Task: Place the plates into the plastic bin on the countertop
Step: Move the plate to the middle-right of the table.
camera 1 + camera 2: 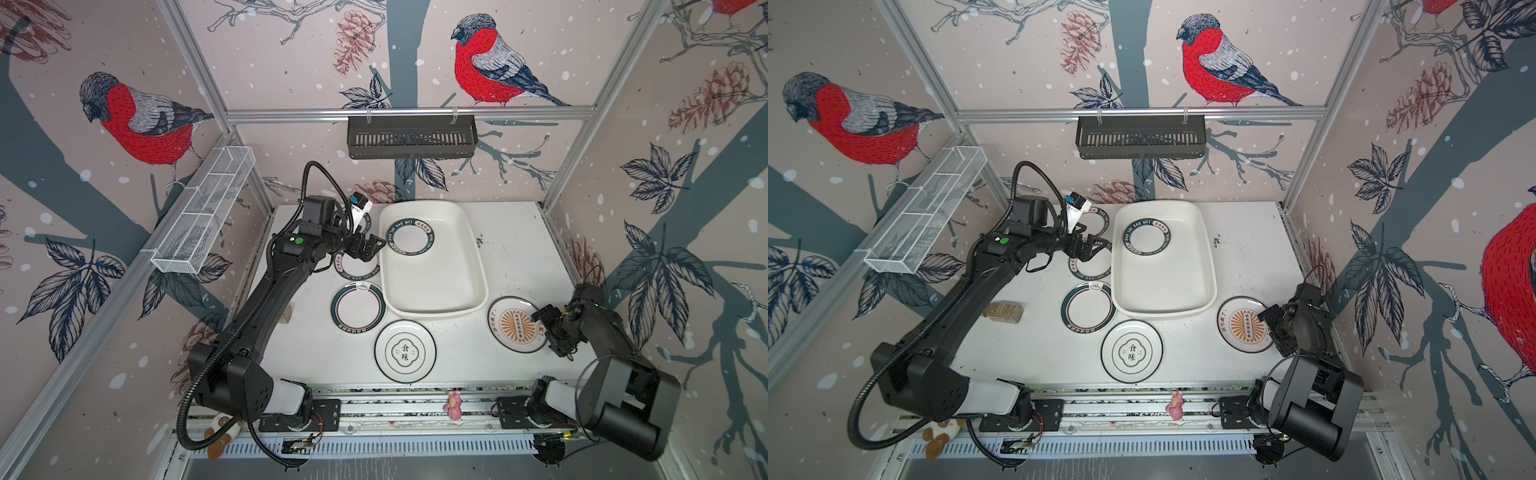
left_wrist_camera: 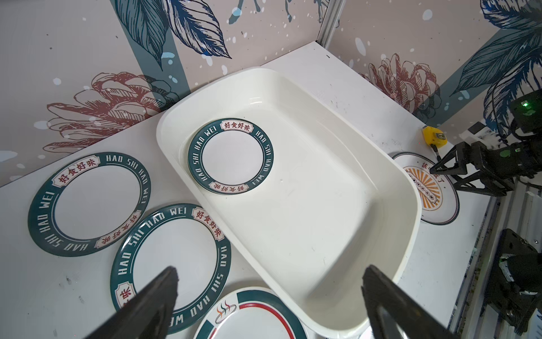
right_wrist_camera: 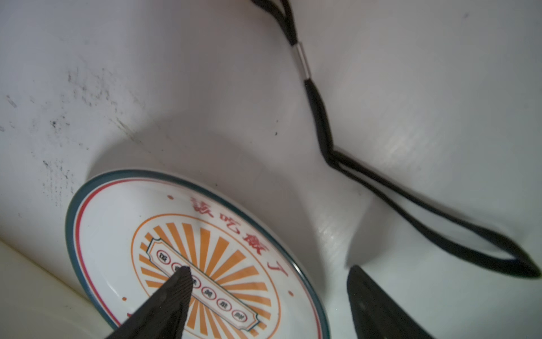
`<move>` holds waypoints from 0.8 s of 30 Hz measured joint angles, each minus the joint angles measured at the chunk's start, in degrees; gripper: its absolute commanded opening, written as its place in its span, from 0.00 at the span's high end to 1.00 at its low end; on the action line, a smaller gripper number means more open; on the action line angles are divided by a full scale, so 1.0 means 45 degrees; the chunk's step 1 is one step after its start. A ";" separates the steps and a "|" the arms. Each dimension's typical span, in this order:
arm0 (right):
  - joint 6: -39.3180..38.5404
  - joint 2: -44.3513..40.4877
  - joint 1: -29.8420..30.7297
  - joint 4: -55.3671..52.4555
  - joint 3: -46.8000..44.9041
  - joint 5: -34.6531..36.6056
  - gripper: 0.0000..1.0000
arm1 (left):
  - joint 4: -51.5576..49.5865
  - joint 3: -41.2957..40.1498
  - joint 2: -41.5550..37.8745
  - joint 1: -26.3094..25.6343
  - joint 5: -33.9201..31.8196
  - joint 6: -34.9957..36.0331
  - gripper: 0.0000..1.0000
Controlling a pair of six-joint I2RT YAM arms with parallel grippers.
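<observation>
The white plastic bin [image 1: 434, 286] [image 2: 316, 223] holds one green-rimmed plate [image 1: 410, 237] [image 2: 230, 156]. My left gripper [image 1: 369, 247] [image 2: 269, 281] hangs open and empty over another green-rimmed plate [image 2: 170, 261] beside the bin's left wall. A third plate of that kind [image 2: 88, 204] lies behind it, partly hidden by the arm in both top views. Nearer the front lie a green-arc plate [image 1: 358, 306] and a white plate with black characters [image 1: 405, 351]. My right gripper [image 1: 547, 329] [image 3: 269, 273] is open astride the right rim of a sunburst plate [image 1: 515, 325] [image 3: 190, 249].
On the countertop [image 1: 523, 257] a black cord loop [image 3: 381, 182] lies right of the sunburst plate and a small jar [image 1: 1005, 311] sits by the left arm. A black slatted shelf [image 1: 411, 137] and a white wire basket [image 1: 203, 212] hang on the walls.
</observation>
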 measured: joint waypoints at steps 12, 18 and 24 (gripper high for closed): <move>0.0097 -0.0121 0.0233 0.0044 -0.0083 -0.0049 0.16 | 0.0034 -0.0019 -0.0146 0.0000 0.0005 0.0121 0.03; 0.0340 -0.0486 0.0253 -0.0019 0.0160 0.0311 0.15 | 0.0107 -0.0185 -0.0306 0.0000 0.0029 0.0151 0.03; 0.0675 -0.0175 0.0505 0.0073 -0.0092 0.0257 0.15 | 0.0136 -0.0253 -0.0374 0.0000 0.0049 0.0335 0.03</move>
